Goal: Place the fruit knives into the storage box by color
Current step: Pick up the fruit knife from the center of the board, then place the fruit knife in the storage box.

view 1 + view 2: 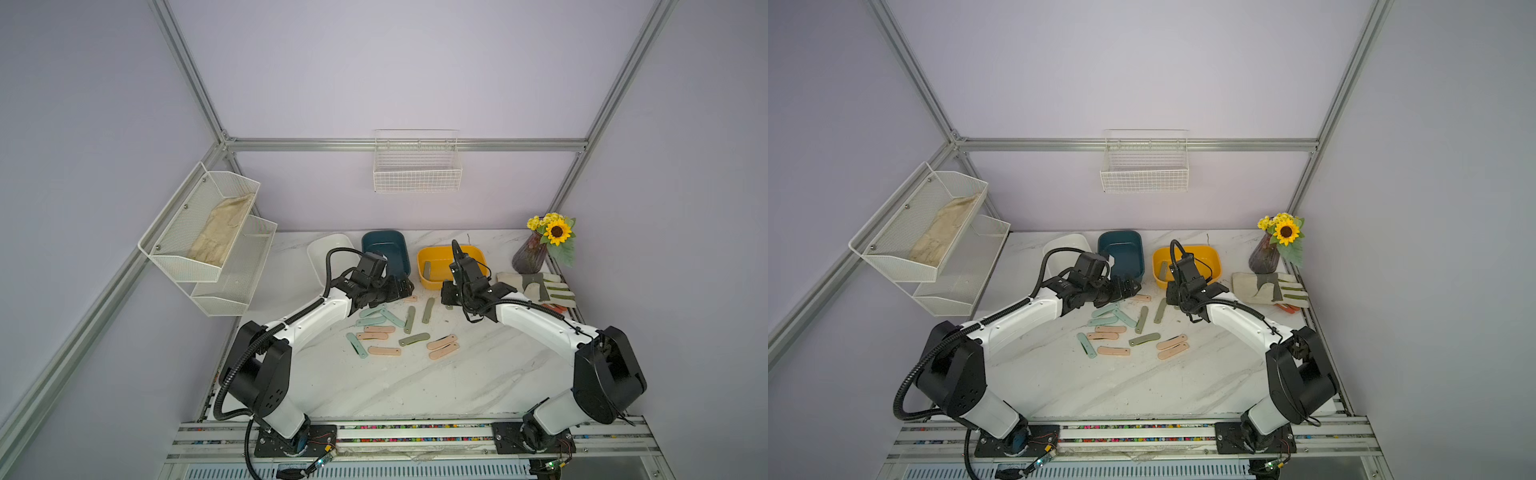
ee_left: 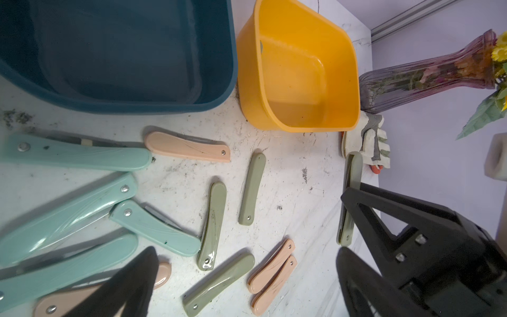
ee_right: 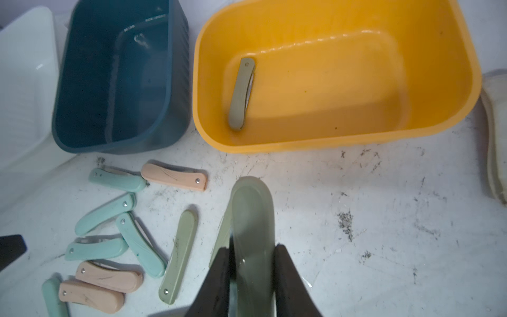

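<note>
Low before the yellow bin [image 3: 329,142], right claw [image 3: 252,255] clamps an olive knife [image 3: 252,214]; left claw [image 2: 244,258] hovers splayed.

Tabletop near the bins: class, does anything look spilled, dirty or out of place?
Yes: dark gritty specks are scattered over the white table in front of the yellow bin, like spilled dirt. A work glove lies beside that bin, unrelated to the fruit knives.
</note>
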`<control>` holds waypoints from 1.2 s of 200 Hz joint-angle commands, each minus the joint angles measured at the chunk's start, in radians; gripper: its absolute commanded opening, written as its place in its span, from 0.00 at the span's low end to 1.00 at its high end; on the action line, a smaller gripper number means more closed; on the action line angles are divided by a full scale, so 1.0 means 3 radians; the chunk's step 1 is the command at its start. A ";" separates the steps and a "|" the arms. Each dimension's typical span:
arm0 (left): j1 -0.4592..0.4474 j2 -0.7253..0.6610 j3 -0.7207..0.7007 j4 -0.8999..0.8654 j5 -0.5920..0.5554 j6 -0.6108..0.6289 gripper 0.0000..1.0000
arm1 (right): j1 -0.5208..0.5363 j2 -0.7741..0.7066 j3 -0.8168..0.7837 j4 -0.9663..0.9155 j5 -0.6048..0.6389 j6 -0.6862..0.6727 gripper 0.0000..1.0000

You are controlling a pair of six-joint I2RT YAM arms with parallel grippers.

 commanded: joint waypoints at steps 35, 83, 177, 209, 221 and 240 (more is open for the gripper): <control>0.0018 0.0130 0.0635 -0.0116 0.0036 0.0274 1.00 | -0.0276 0.0648 0.0857 0.0005 -0.0178 -0.0269 0.27; 0.0109 0.0230 0.0796 -0.0219 0.0087 0.0364 1.00 | -0.0472 0.1278 0.1477 0.0010 -0.0321 -0.0342 0.27; 0.0148 0.0235 0.0763 -0.0222 0.0146 0.0348 1.00 | -0.0580 0.2076 0.2018 0.0076 -0.0442 -0.0296 0.27; 0.0148 0.0239 0.0769 -0.0222 0.0173 0.0329 1.00 | -0.0582 0.2257 0.2161 0.0049 -0.0385 -0.0267 0.27; 0.0148 0.0240 0.0768 -0.0219 0.0176 0.0328 1.00 | -0.0582 0.2312 0.2201 0.0055 -0.0373 -0.0263 0.27; 0.0149 0.0230 0.0755 -0.0218 0.0190 0.0324 1.00 | -0.0583 0.2399 0.2268 0.0050 -0.0363 -0.0236 0.27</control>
